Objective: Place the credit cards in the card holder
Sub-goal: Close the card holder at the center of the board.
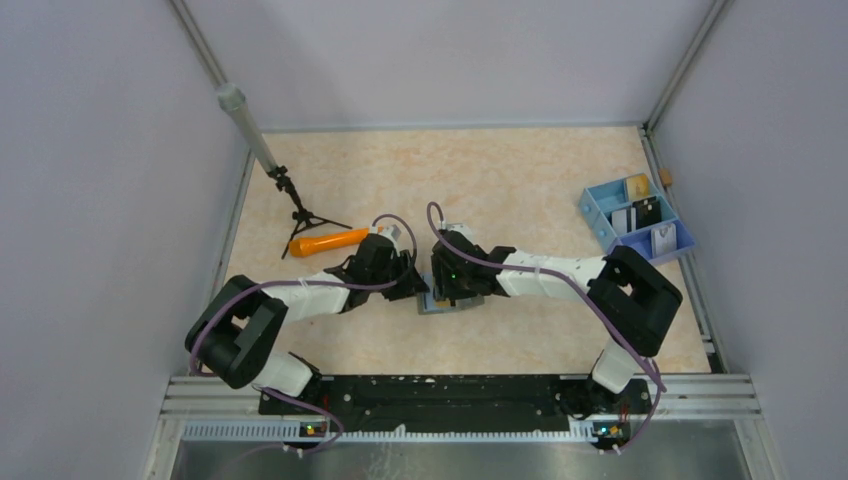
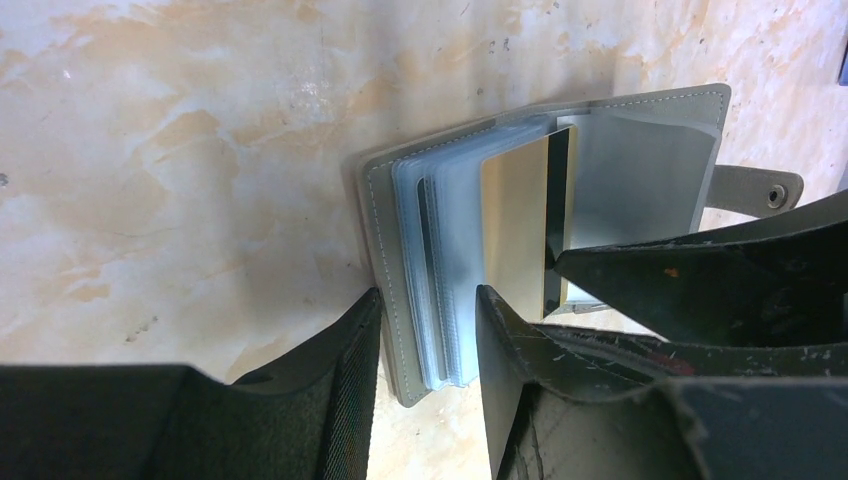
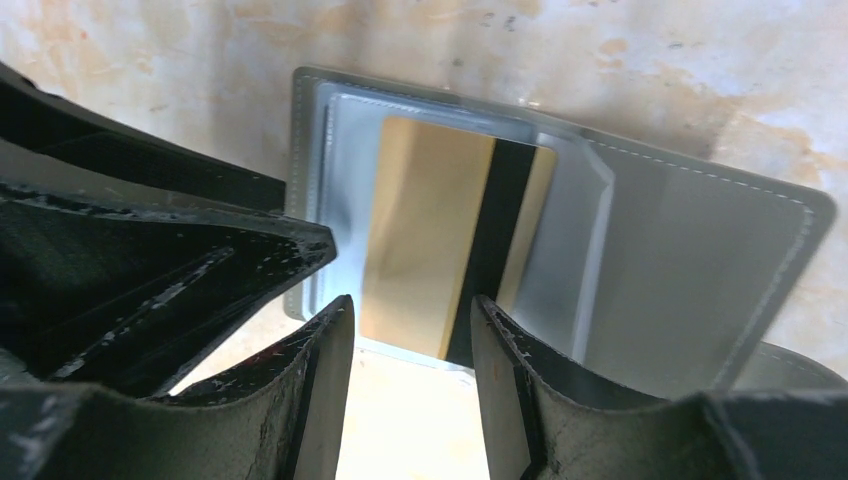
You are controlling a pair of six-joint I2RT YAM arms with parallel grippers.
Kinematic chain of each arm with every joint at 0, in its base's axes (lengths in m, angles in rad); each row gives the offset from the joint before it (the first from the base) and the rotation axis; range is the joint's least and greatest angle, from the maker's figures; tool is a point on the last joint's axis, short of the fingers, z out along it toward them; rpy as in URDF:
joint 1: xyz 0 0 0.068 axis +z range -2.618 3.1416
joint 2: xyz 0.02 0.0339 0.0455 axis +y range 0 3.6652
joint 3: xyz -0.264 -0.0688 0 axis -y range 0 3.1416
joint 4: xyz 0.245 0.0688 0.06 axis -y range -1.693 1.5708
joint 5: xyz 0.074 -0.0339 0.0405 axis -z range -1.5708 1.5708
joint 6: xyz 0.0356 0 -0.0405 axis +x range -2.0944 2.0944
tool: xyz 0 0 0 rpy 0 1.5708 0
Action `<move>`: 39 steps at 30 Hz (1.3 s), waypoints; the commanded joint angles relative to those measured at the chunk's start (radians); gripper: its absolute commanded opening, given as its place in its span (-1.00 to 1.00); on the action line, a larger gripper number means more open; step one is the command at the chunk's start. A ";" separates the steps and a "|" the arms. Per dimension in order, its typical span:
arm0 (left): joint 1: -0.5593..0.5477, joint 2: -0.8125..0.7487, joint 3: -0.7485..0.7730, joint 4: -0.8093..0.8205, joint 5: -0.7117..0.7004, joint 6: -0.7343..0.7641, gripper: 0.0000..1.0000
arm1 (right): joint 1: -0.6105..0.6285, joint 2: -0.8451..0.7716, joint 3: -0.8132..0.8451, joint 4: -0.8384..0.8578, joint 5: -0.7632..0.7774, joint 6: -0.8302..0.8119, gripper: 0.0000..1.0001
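The grey card holder (image 2: 640,150) lies open on the table, its clear sleeves (image 2: 455,250) fanned up. A gold credit card (image 3: 430,230) with a black stripe sits in one sleeve, its near end at the sleeve's mouth. My left gripper (image 2: 430,300) is part open around the holder's left cover and the stack of sleeves, one finger on each side. My right gripper (image 3: 412,325) is open at the card's near edge, with the card's near end between its fingers. In the top view both grippers, left (image 1: 412,285) and right (image 1: 455,288), meet over the holder (image 1: 438,304).
An orange carrot-shaped stick (image 1: 328,241) lies behind the left gripper, beside a black tripod (image 1: 303,215) with a grey pole (image 1: 245,125). A blue and lilac compartment tray (image 1: 604,222) with small black and white items stands at the right edge. Walls enclose the table.
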 commanded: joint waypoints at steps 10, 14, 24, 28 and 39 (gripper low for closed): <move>0.003 -0.010 -0.012 0.030 -0.004 -0.003 -0.18 | -0.005 -0.050 0.014 -0.041 0.069 0.031 -0.07; 0.003 -0.009 -0.010 0.029 -0.006 -0.002 -0.18 | -0.014 -0.043 0.014 -0.098 0.126 0.050 -0.04; 0.003 -0.004 -0.008 0.035 0.008 0.002 -0.18 | -0.024 -0.021 -0.024 0.006 0.034 0.056 0.00; 0.002 0.003 -0.008 0.048 0.019 0.000 -0.19 | -0.020 -0.027 -0.008 0.040 -0.008 0.048 -0.01; 0.005 -0.013 -0.009 0.039 0.004 -0.009 -0.20 | 0.001 -0.094 0.052 -0.052 0.052 0.001 0.02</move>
